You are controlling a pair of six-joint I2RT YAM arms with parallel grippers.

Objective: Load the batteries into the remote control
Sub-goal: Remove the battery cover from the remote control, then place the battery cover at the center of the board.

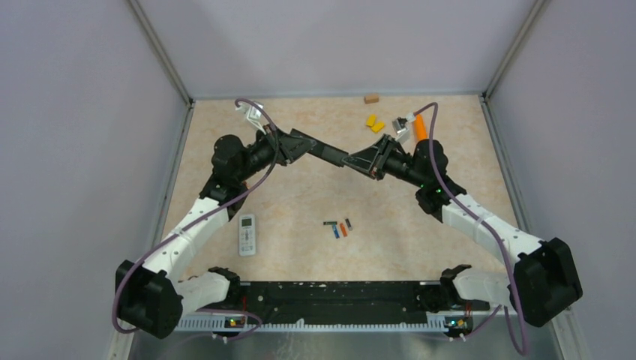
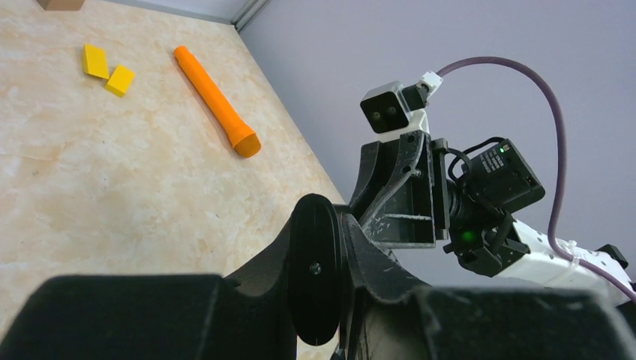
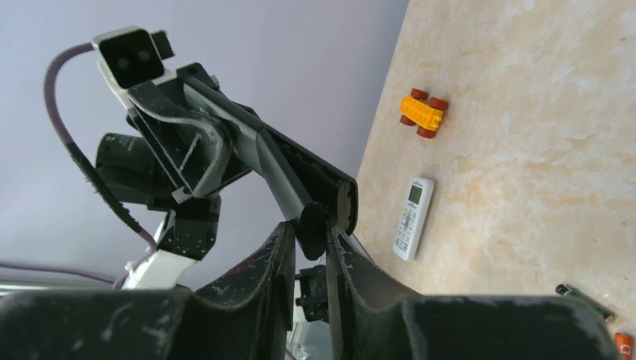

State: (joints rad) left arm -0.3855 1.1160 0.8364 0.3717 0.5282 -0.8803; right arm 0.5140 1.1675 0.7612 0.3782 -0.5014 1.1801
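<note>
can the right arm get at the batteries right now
Probably not yet: the right gripper is shut on one end of the black remote, with the left gripper on the other. The batteries lie uncovered on the table.

Four small batteries [image 1: 339, 227] lie on their sides in a tight cluster near the middle of the bench [image 1: 420, 217]: one blue, one orange-red, two dark. A white remote control [image 1: 247, 234] lies face up, well apart to their left. A long dark remote control [image 1: 324, 154] hangs above the bench, one end gripped by the left hand [image 1: 298, 145], the other pinched by the right hand [image 1: 358, 162].
</note>
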